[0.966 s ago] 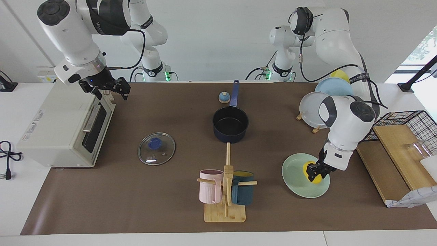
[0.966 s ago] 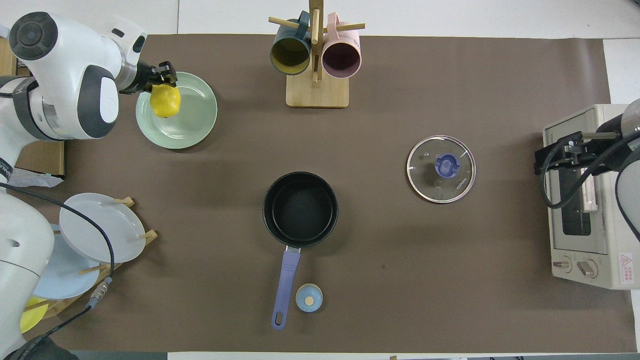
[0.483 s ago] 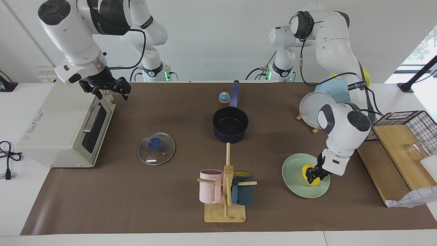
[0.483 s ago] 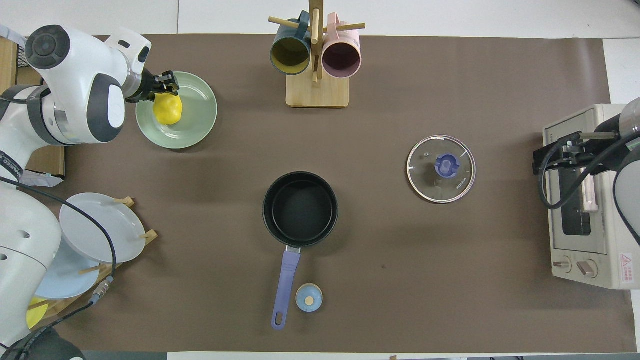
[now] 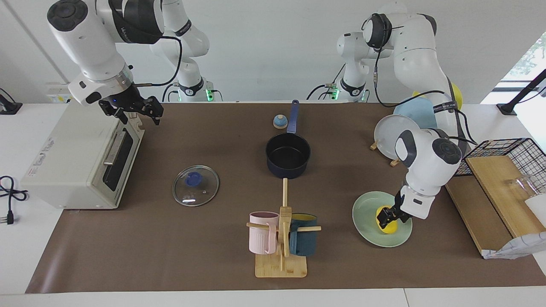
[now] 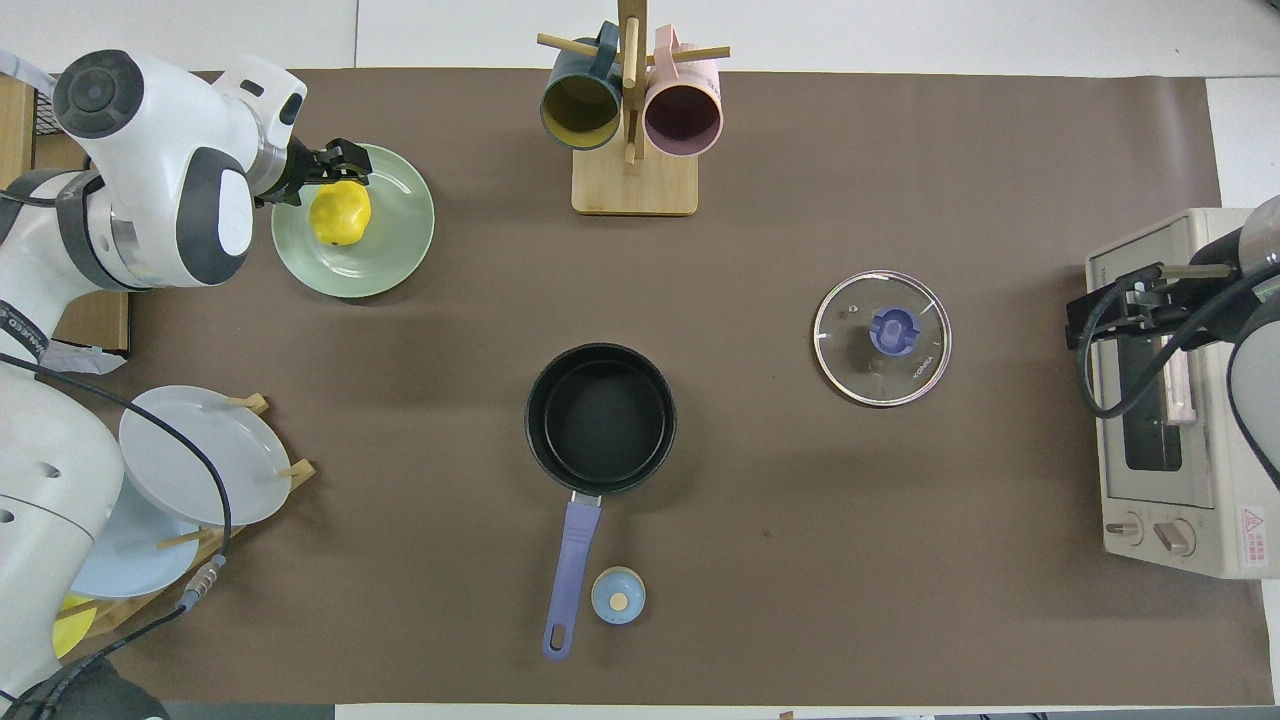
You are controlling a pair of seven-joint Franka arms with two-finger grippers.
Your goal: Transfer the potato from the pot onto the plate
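The left gripper [image 5: 389, 216] has just let go: its fingers, clamped on the potato [image 5: 388, 222] a moment ago, now stand apart around its top, holding nothing. The potato rests on the plate [image 5: 367, 221], the pot [image 5: 288, 155] sits empty, so the transfer looks done. The right gripper [image 5: 136, 110] waits open over the toaster oven [image 5: 64, 166].

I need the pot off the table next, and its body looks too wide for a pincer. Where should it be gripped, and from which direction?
Probably by the handle, not the round body. The pot stands upright and empty, and its long, straight, narrow handle points toward the robots. Come straight down onto the middle of the handle, fingers across its width. The small blue knob lies beside the handle's end, so grip nearer the bowl.
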